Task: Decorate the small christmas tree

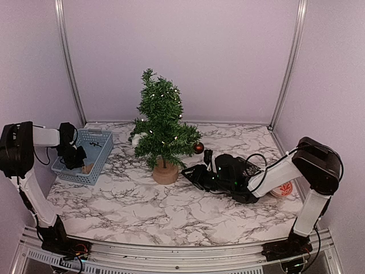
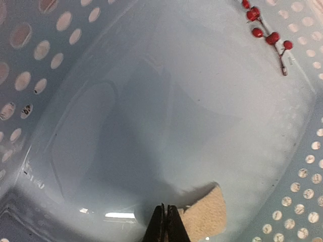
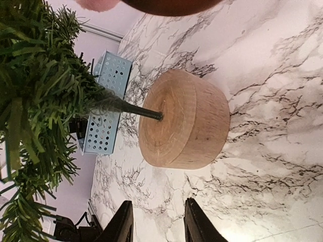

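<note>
The right gripper [image 1: 189, 170] lies low over the marble table [image 1: 142, 212], fingers parted with nothing between them. It points at the round wooden stump [image 1: 165, 173] from the stump's 3 o'clock side, near it but apart. At the table's 9 o'clock the left gripper [image 2: 166, 212] is down inside the blue basket [image 1: 99, 163], fingers pressed together. A tan scrap [image 2: 209, 214] sits right against them (pinched or not, I cannot tell), and a red berry sprig [image 2: 267, 30] lies toward 1 o'clock on the basket floor. The small christmas tree [image 1: 161, 117] stands upright mid-table, slightly toward 12 o'clock, a red bauble [image 1: 198, 148] at its 4 o'clock.
</note>
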`<state>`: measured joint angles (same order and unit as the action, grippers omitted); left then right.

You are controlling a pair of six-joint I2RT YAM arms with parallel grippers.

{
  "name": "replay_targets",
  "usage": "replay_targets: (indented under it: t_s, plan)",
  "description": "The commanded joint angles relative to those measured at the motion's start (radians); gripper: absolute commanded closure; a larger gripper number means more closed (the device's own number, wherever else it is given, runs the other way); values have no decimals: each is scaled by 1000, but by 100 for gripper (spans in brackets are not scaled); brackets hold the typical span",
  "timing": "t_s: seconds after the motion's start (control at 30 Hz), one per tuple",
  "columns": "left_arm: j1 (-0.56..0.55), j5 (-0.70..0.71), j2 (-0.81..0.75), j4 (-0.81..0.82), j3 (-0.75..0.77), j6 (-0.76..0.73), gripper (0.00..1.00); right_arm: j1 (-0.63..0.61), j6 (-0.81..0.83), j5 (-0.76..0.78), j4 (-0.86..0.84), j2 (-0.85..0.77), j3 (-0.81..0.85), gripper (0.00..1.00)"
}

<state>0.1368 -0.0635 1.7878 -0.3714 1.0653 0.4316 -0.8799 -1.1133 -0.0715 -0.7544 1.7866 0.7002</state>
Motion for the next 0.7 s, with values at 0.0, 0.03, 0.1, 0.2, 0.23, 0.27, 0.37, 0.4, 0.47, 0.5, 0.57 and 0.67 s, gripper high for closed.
replay_targets:
  t_s: [0.0, 0.03, 0.1, 0.2, 0.23, 0.27, 0.37, 0.4, 0.47, 0.5, 0.57, 0.67]
  plan:
    - [1, -24, -123, -2, 51, 11, 100, -8, 48, 19, 44, -71, -29, 67]
    - [1, -29, -150, -2, 55, 16, 100, -7, 62, 19, 57, -84, -38, 66]
    - [1, -41, -200, -3, 60, 23, 100, -8, 89, 16, 84, -113, -55, 66]
    - [1, -66, -275, -2, 67, 21, 100, -8, 121, 6, 109, -160, -89, 66]
    - [1, -83, -299, -2, 69, 18, 100, -7, 131, 3, 118, -177, -101, 66]
    - [1, -98, -322, -2, 71, 15, 100, -8, 142, -1, 130, -196, -113, 66]
    - [-1, -196, -398, -4, 63, -3, 100, -8, 181, -12, 174, -260, -137, 65]
    - [0, -235, -425, -4, 56, -8, 100, -8, 202, -16, 190, -284, -146, 65]
    - [-1, -350, -486, -3, 36, -46, 100, -8, 245, -31, 230, -334, -155, 63]
    - [-2, -393, -511, -4, 26, -54, 100, -8, 283, -45, 249, -367, -158, 62]
    - [-7, -450, -573, -3, 1, -56, 100, -9, 333, -80, 284, -414, -161, 61]
    - [-43, -463, -669, -34, -37, -32, 100, -31, 446, -106, 342, -493, -160, 60]
